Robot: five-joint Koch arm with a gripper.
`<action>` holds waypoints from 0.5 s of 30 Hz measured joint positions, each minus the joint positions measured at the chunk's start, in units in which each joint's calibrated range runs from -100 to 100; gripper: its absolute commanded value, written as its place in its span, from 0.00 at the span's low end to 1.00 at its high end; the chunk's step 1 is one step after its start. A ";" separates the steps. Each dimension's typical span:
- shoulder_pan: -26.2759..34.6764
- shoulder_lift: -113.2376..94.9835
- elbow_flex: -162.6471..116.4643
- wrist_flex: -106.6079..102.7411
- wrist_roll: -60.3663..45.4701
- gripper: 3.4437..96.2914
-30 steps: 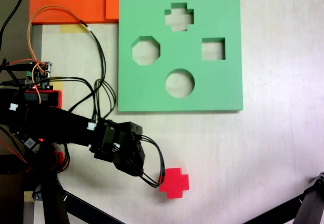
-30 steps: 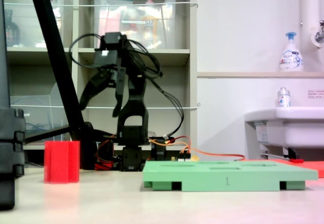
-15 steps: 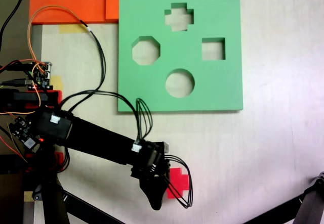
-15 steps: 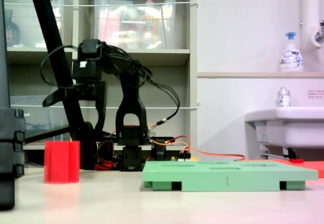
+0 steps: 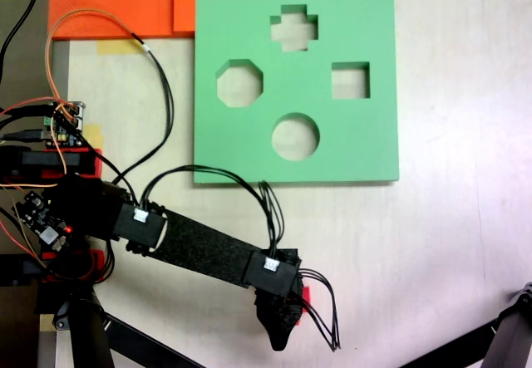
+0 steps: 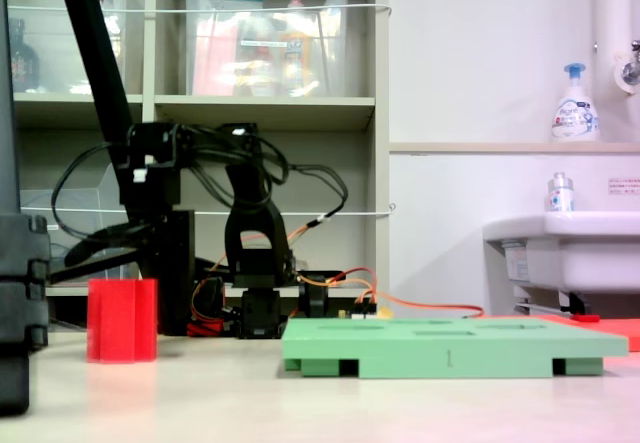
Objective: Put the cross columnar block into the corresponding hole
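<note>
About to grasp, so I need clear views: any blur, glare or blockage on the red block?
First exterior view: sharp, evenly lit, but the arm hides nearly all of the cross columnar block. Second exterior view: block unobstructed, slightly soft, no glare; the fingers are dark against the shelving.

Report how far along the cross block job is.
Done: nothing placed; the plus-shaped hole in the green board is empty. In hand: the gripper is over the red cross block, which stands on the table. Jaw state unclear. Left: grasp, carry, insert.
</note>
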 measured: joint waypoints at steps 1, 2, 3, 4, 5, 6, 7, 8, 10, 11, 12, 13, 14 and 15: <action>-0.05 1.23 0.29 0.00 -0.24 0.99; -0.15 2.33 0.29 0.20 -0.44 0.98; -0.20 3.01 0.29 0.39 -0.59 0.98; -0.34 3.56 0.29 0.59 -0.73 0.98; -0.39 3.97 0.29 0.78 -0.78 0.98; -0.49 4.38 0.29 1.08 -0.78 0.94; -0.49 4.92 0.29 1.17 -0.78 0.86; -0.54 5.20 0.29 1.27 -0.78 0.77; -0.63 5.34 0.49 1.57 -0.73 0.67; -0.83 5.34 1.18 1.66 -0.73 0.64; -0.93 5.20 2.16 1.76 -0.68 0.60; -1.03 5.06 2.55 1.66 -0.93 0.55; -1.07 4.92 2.65 1.66 -0.83 0.51; -1.07 4.79 2.74 1.57 -0.83 0.47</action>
